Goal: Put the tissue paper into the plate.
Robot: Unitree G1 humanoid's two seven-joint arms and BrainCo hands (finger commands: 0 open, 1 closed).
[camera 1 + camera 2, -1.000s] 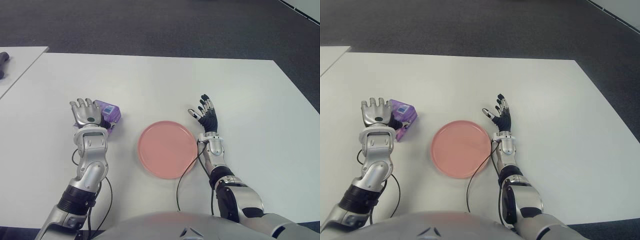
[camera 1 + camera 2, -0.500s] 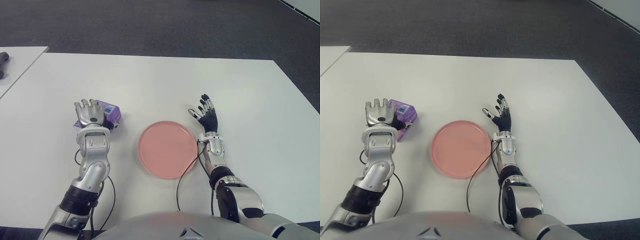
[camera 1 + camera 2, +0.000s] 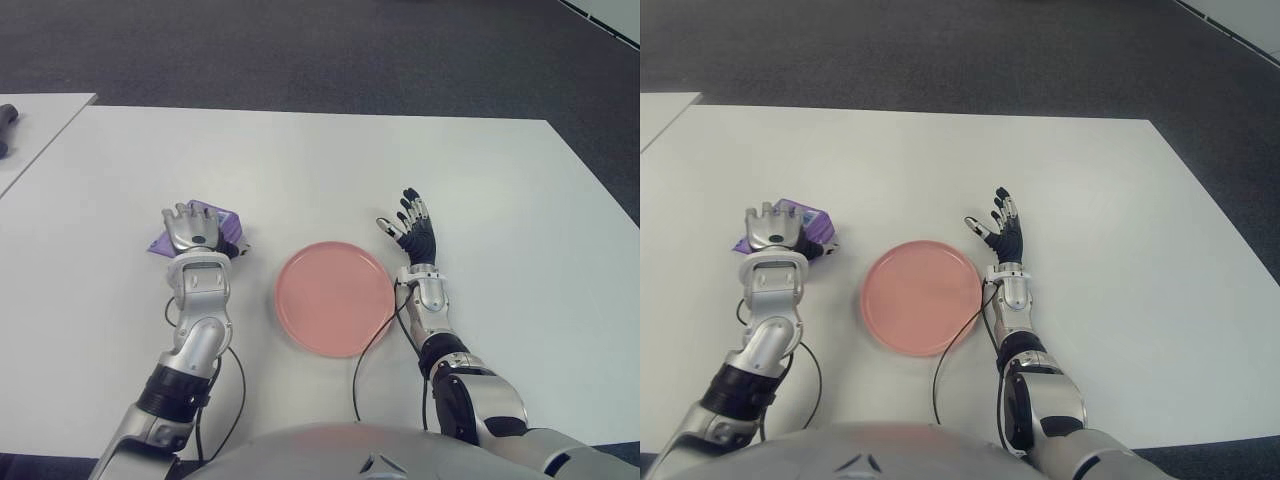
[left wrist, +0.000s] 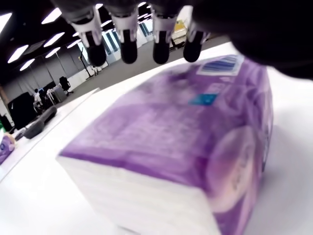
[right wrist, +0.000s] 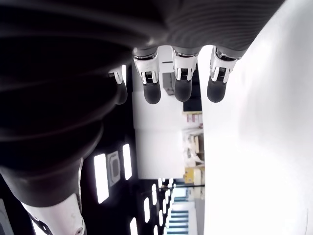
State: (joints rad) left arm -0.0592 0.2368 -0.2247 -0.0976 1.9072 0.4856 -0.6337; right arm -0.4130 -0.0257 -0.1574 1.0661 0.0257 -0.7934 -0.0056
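Note:
A purple tissue pack (image 3: 229, 224) lies on the white table (image 3: 300, 160), left of the pink plate (image 3: 335, 298). My left hand (image 3: 193, 226) hovers right over the pack and hides most of it in the eye views. The left wrist view shows the pack (image 4: 186, 142) close beneath the palm, with the fingertips (image 4: 128, 41) stretched out past its far edge and not closed on it. My right hand (image 3: 410, 225) stays idle just right of the plate, its fingers (image 5: 182, 83) spread and holding nothing.
A black cable (image 3: 362, 355) runs from the right wrist past the plate's near right rim. A second white table (image 3: 40, 125) stands at the far left with a dark object (image 3: 7, 116) on it. Dark carpet lies beyond the table's far edge.
My left hand has shifted right and dropped over the tissue pack, covering more of it. The pack, plate and right hand have stayed in place.

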